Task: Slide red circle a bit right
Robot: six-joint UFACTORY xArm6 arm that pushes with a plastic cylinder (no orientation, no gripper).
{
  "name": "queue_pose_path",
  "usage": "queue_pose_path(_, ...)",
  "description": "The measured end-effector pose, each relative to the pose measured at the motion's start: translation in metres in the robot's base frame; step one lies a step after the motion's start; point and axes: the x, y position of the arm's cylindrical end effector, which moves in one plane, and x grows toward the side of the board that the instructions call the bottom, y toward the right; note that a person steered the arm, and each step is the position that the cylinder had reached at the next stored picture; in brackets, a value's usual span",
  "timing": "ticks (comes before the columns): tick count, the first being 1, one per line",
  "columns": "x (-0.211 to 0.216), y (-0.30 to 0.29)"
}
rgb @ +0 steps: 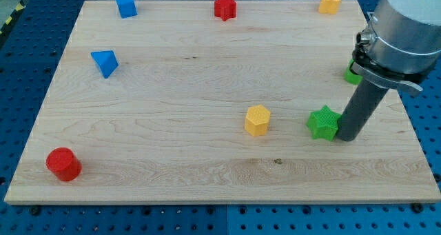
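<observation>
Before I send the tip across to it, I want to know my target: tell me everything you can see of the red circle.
The red circle is a short, solid-looking red cylinder, plastic by its matte look, standing flat on the wooden board near the view's bottom-left corner. Nothing touches it; the nearest block, the blue triangle, sits well above it. My tip is far off at the view's right, beside the green star.

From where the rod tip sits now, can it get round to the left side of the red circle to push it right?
Probably yes. My tip sits beside the green star, far from the red circle. The yellow hexagon lies above a direct path; the board's lower strip is free.
</observation>
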Motion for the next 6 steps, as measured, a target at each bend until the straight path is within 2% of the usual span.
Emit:
queue_pose_path(2,0.002,-0.027)
queue_pose_path(3,0.04,-0.029)
queue_pose_path(4,0.063,-0.069)
queue_pose_path(6,0.071,-0.205)
